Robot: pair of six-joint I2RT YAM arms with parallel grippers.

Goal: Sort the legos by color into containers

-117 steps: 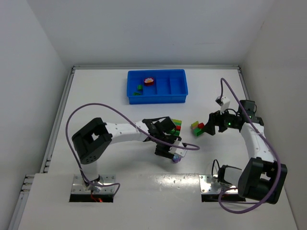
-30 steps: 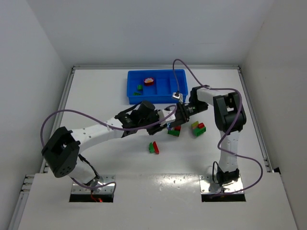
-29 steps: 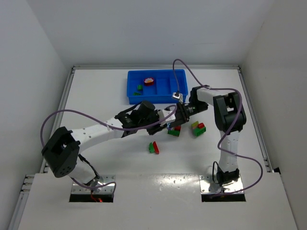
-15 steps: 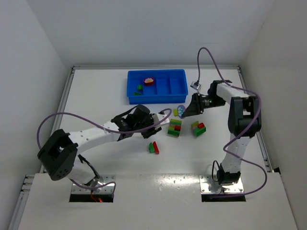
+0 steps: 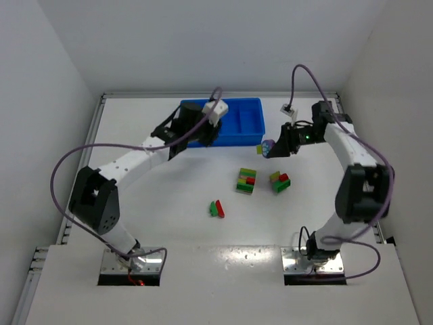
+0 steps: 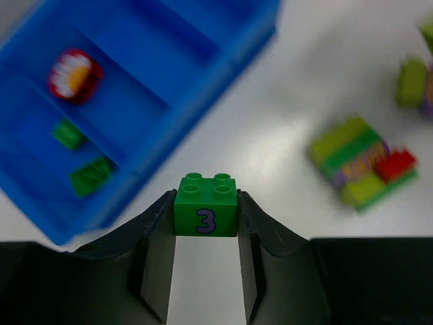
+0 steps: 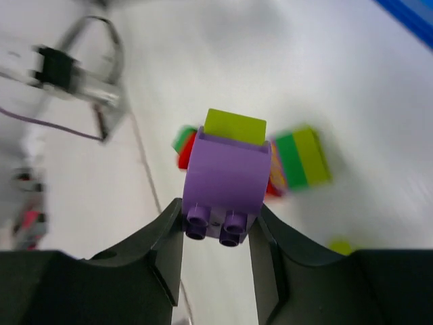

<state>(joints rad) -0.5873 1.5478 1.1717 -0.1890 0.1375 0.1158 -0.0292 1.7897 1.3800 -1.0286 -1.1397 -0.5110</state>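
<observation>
Left wrist: tray (image 6: 223, 64) holds green bricks (image 6: 88, 175).

A green brick (image 6: 205, 213) marked 3 and a purple-and-yellow clump (image 7: 227, 175) are held aloft; others lie beside the blue tray (image 5: 252, 126).

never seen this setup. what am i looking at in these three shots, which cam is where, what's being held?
Two robot arms are bolted at a table's near edge. The wide picture is from a fixed overhead camera; the close-ups come from cameras on each wrist. The left hand grips a green brick marked 3, in front of the blue tray. The right hand grips a purple brick with a yellow-green one stuck on. Three brick clumps lie loose on the table.
</observation>
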